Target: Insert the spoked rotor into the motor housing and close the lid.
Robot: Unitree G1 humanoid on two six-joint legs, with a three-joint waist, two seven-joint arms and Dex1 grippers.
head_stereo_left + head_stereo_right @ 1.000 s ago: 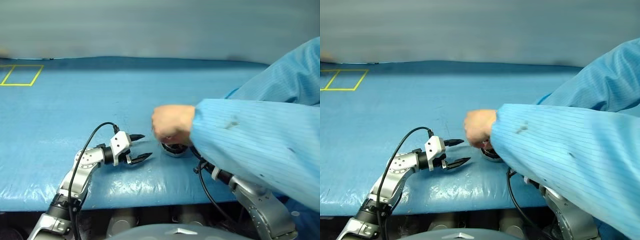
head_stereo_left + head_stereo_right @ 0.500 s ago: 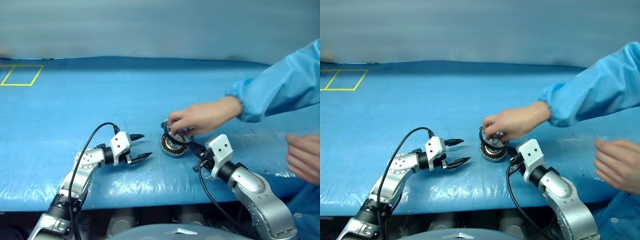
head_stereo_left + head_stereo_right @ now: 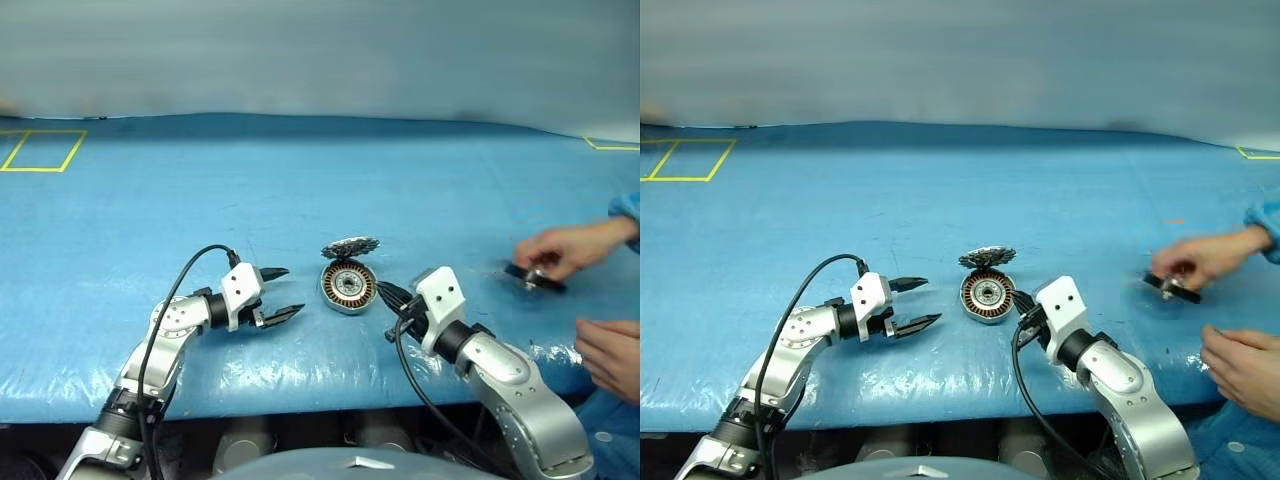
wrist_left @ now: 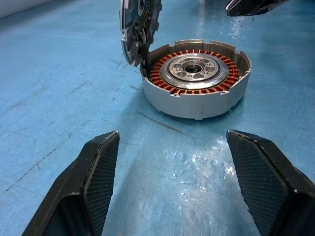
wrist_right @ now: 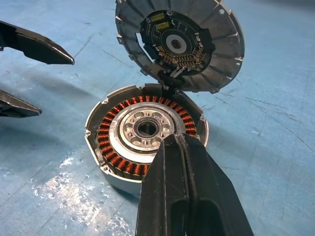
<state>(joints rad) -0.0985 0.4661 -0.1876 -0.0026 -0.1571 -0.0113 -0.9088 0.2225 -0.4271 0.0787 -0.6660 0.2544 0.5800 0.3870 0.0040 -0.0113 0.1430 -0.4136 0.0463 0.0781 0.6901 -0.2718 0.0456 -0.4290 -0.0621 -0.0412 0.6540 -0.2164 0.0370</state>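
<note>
The motor housing (image 3: 348, 288) lies on the blue table cover, its copper windings showing around a silver hub. Hinged at its far rim, the lid (image 3: 350, 246) stands open, ribbed with a dark circuit face (image 5: 179, 44). At the far right a person's hand (image 3: 560, 250) holds the dark spoked rotor (image 3: 533, 279) down on the cover. My left gripper (image 3: 292, 291) is open just left of the housing, which sits beyond its fingers (image 4: 101, 167). Just right of the housing, my right gripper (image 3: 385, 296) is shut on nothing, its tips (image 5: 178, 147) at the near rim.
The person's other hand (image 3: 612, 352) hovers at the table's right front edge. Yellow tape squares (image 3: 42, 150) mark the far left and far right corners. The blue cover (image 3: 300, 190) spreads wide behind the housing. A black cable (image 3: 180, 280) loops over my left wrist.
The person's arm has drawn back from over the housing to the far right, taking the dark rotor along. The housing now shows with its lid standing open. Neither gripper has moved.
</note>
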